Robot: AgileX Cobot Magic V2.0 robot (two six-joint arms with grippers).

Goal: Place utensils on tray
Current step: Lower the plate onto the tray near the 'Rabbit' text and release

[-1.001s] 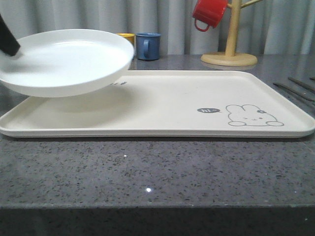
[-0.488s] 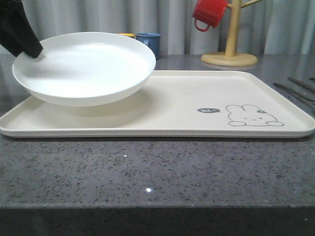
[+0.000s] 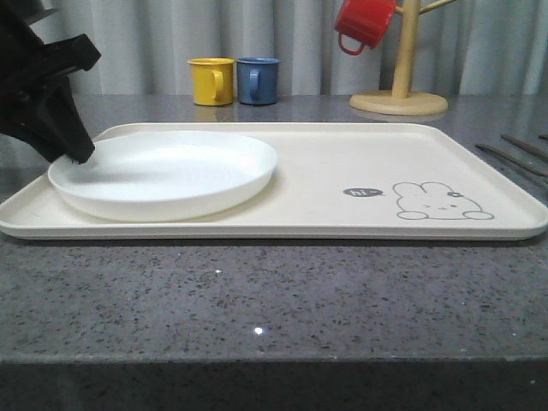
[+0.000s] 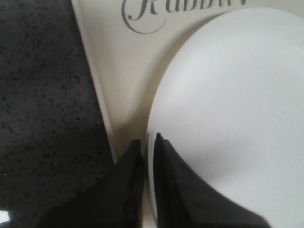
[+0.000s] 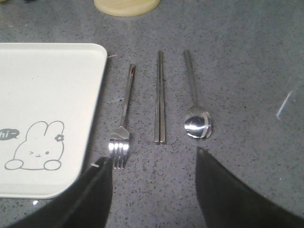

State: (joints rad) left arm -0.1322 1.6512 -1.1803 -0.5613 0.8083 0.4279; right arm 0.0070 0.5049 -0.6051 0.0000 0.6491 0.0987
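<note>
Plate (image 3: 163, 174) lowered onto cream rabbit-print tray (image 3: 360, 163).

Front view: low, level, facing forward across the table (image 3: 274, 291). Left wrist view: close, looking down past its end effector (image 4: 148, 142). Right wrist view: higher, looking down. All three share the tray (image 3: 360, 163).

In your left wrist view the "Rabbit" script (image 4: 183, 12) is cut off at twelve o'clock, and the plate (image 4: 228, 118) runs off past three o'clock. The left gripper (image 4: 148, 156) hides the plate rim it pinches. In the front view you get only thin slivers of the utensils (image 3: 514, 158), cropped at three o'clock.
</note>
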